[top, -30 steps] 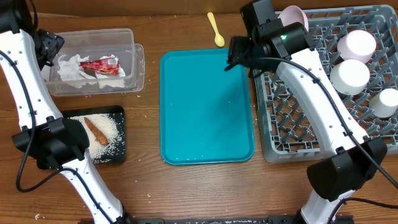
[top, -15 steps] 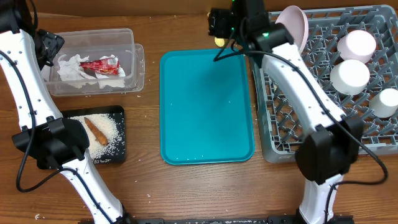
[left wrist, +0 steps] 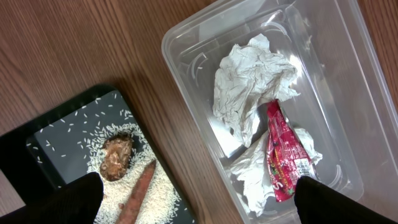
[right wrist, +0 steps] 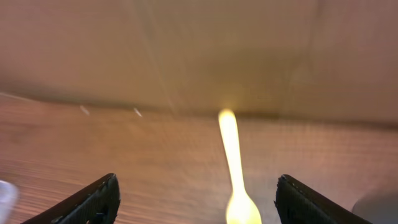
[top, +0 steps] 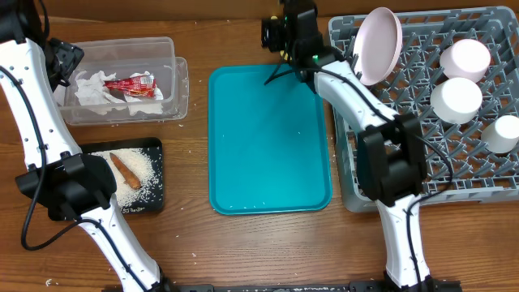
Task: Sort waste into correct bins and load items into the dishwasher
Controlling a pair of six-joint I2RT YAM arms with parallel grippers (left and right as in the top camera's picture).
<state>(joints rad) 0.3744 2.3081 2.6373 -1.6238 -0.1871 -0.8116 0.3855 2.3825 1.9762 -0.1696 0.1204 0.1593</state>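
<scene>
Table: bare wood [top: 243, 243] runs along the near side of the teal tray [top: 270, 138], open but for the two arm bases.
Teal tray: flat and rimmed, its floor showing end to end with a few pale specks; the widest open ground.
Black tray [top: 156, 191]: left of the teal tray's near half, with a strip of wood between them; it holds rice grains [top: 144, 166], a brown stick [top: 123, 169] and a brown lump [left wrist: 117, 157].
Dish rack [top: 474, 174]: right of the teal tray, its left wall just beside the tray's right rim.
Rack load: a pink plate [top: 379, 45] stands on edge near the teal tray's far right corner; two pale bowls [top: 456, 99] and a white cup [top: 504, 132] sit further right.
Right arm [top: 365, 101]: crosses the rack's left side and passes above the teal tray's far right corner.
Clear tub [top: 180, 85]: left of the teal tray's far half, across a narrow gap; inside lie crumpled napkins [left wrist: 249, 81] and a red wrapper [left wrist: 283, 155].
Left gripper [left wrist: 193, 202]: above the tub and black tray, left of the teal tray; fingers spread wide, holding nothing.
Spoon [right wrist: 233, 168]: on the wood beyond the teal tray's far edge, hidden under the gripper from overhead, blurred in the wrist view.
Right gripper [right wrist: 198, 199]: just past the teal tray's far edge, fingers wide apart either side of the spoon, gripping nothing.
Far bound: a pale upright surface rises behind the spoon.
</scene>
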